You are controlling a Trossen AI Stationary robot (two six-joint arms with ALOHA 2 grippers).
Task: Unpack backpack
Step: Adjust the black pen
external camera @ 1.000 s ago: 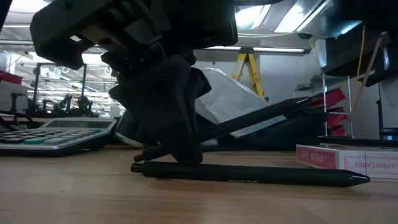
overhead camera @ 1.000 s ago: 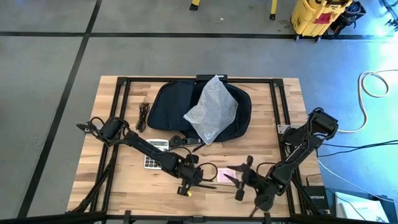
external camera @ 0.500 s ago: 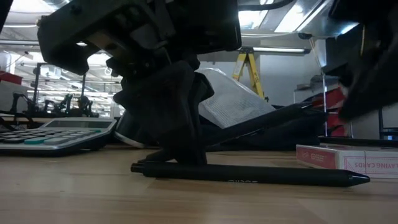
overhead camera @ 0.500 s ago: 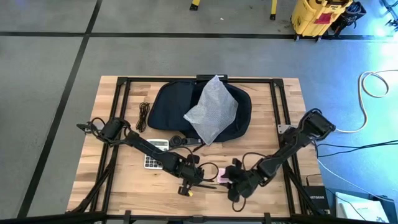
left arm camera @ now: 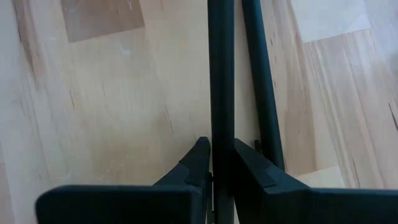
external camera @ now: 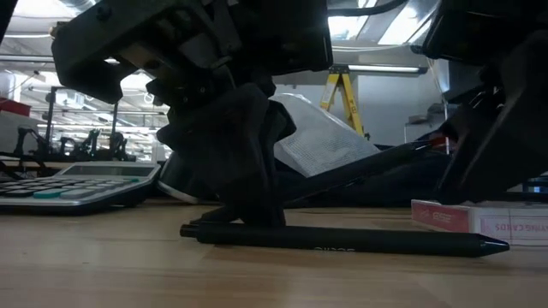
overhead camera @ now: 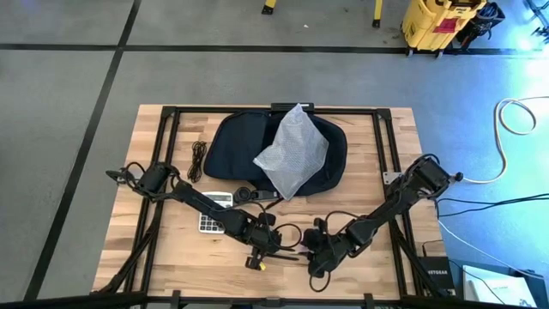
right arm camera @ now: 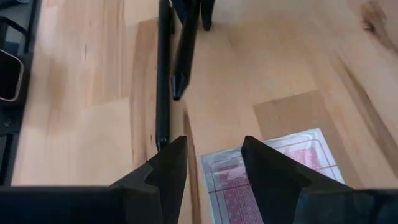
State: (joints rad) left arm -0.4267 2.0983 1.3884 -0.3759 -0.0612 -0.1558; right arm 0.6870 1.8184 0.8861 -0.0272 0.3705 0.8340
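Observation:
The dark backpack [overhead camera: 249,146] lies flat at the table's far middle, and a crinkly clear plastic bag [overhead camera: 292,153] rests on top of it. My left gripper [overhead camera: 263,240] [left arm camera: 221,155] is near the table's near edge, shut on a black pen [external camera: 342,175]. A second black pen [external camera: 334,240] lies flat on the wood beside it. My right gripper [overhead camera: 321,249] [right arm camera: 214,165] is open just to its right, low over a pink playing-card box [right arm camera: 273,171] [external camera: 479,218]. My left gripper pinches the black pen's shaft [left arm camera: 221,134] between its two fingers [left arm camera: 198,160], coming from above and pointing down, across the pen. The pen sits tilted: its end by the fingers [external camera: 205,212] is low at the table, and its other end [external camera: 419,147] is raised. My right gripper: I cannot tell whether it touches the card box.
A calculator [overhead camera: 213,211] lies to the left of the grippers and a coiled dark cable [overhead camera: 198,160] lies beside the backpack's left side. A small dark item [overhead camera: 249,194] sits at the backpack's near edge. Bare wood shows along the near left and far right.
My right gripper has moved toward the table's left, closing on the card box and my left gripper, and in the low view it now stands over the box. My left gripper and its tilted pen have stayed in place.

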